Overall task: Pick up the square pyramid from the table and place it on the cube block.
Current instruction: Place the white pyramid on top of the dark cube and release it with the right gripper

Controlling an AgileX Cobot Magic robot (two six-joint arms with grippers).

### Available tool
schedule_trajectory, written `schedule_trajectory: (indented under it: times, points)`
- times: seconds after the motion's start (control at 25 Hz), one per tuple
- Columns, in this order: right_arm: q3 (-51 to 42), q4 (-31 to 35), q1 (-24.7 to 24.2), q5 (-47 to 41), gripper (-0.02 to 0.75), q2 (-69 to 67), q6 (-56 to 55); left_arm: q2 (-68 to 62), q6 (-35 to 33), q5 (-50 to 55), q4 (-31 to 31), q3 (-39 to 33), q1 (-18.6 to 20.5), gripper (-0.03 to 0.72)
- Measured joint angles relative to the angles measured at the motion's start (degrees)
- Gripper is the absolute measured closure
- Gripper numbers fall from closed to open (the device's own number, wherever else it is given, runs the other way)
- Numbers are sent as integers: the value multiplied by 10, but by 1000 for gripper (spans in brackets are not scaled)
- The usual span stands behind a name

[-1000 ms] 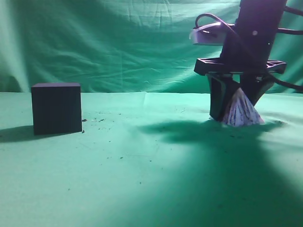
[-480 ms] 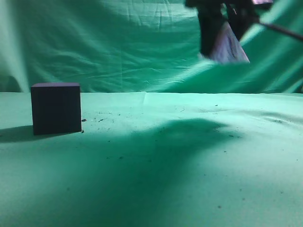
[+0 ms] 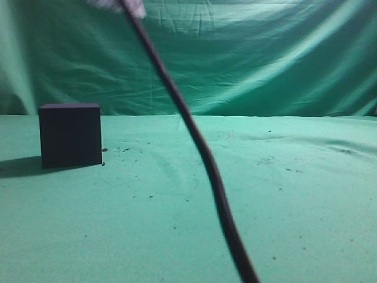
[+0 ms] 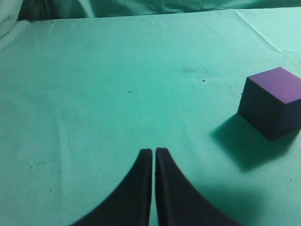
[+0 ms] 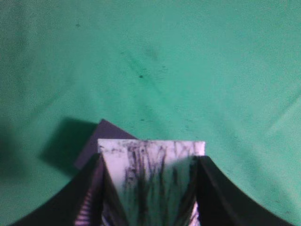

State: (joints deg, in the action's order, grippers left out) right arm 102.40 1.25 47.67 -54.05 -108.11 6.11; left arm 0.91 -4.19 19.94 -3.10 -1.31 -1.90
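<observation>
Your green desk [image 3: 235, 194] fills every view, cloth wrinkled, dark specks on it. Black cable [image 3: 194, 141] hangs across exterior view, top to bottom. Cube block [image 3: 70, 134] sits on desk, far left in your exterior view, nothing on top. Your right gripper [image 5: 150, 188] high above desk, fingers [image 5: 91, 188] clamped on square pyramid [image 5: 151, 174]. Dark shape under pyramid is probably cube; view poor there. Your left gripper [image 4: 154, 151] low over bare cloth, fingers pressed together, holding nothing.

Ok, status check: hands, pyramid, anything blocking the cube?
Right hand shut on square pyramid, high above cube block. Left hand shut, empty. Cube top bare; cable crosses exterior view.
</observation>
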Motion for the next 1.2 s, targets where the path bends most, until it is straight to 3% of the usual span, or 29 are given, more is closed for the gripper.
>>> schedule_trajectory:
  times: [0.16,0.8,0.88,0.96,1.04,1.2]
  points:
    - [0,1,34,5,382,-52,0,0,0,0,0,0,0,688]
    - [0,20,36,50,382,-128,0,0,0,0,0,0,0,688]
    - [9,20,36,77,554,-125,1,0,0,0,0,0,0,688]
    - [9,22,36,94,617,-123,1,0,0,0,0,0,0,688]
    - [8,22,36,98,599,-129,5,0,0,0,0,0,0,688]
    - [10,22,36,81,316,-130,10,0,0,0,0,0,0,688]
